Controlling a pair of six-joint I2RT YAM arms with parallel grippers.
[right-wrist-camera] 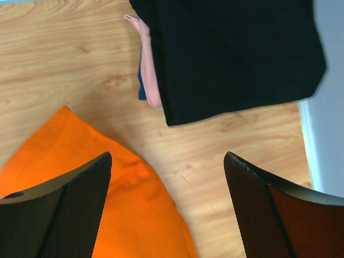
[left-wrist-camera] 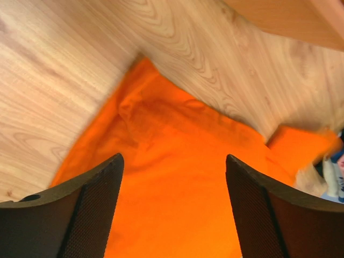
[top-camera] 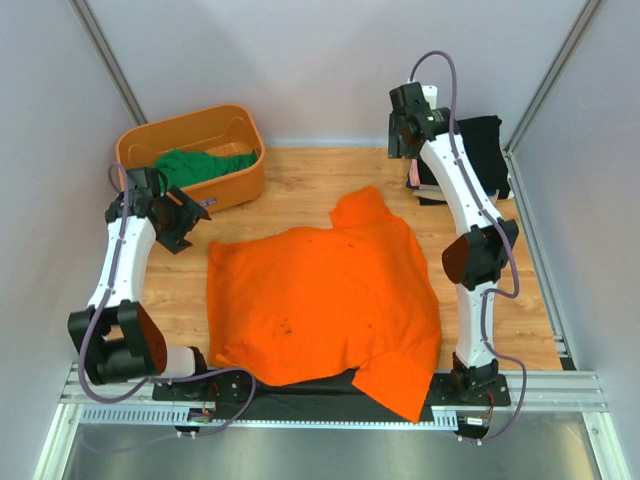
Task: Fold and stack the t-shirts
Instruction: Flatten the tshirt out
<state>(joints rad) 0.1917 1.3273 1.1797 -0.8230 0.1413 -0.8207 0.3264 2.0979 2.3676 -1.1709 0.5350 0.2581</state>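
The bright orange t-shirt [top-camera: 320, 300] lies spread out on the wooden table, one sleeve pointing back [top-camera: 362, 208] and one corner hanging over the near edge. My left gripper [top-camera: 186, 224] hovers open over its back left corner [left-wrist-camera: 177, 177], jaws [left-wrist-camera: 173, 157] empty. My right gripper [top-camera: 400, 145] is open and empty [right-wrist-camera: 167, 156] above bare wood between the orange sleeve [right-wrist-camera: 80, 177] and the stack of folded shirts. That stack has a black t-shirt [top-camera: 465, 150] [right-wrist-camera: 236, 54] on top and a pink one [right-wrist-camera: 148, 64] under it. A green t-shirt [top-camera: 195, 166] lies in the basket.
The rigid orange basket [top-camera: 232, 190] stands at the back left, its wall showing in the left wrist view [left-wrist-camera: 290, 21]. Grey walls with metal posts close off the back and both sides. A black rail [top-camera: 300, 390] runs along the near edge.
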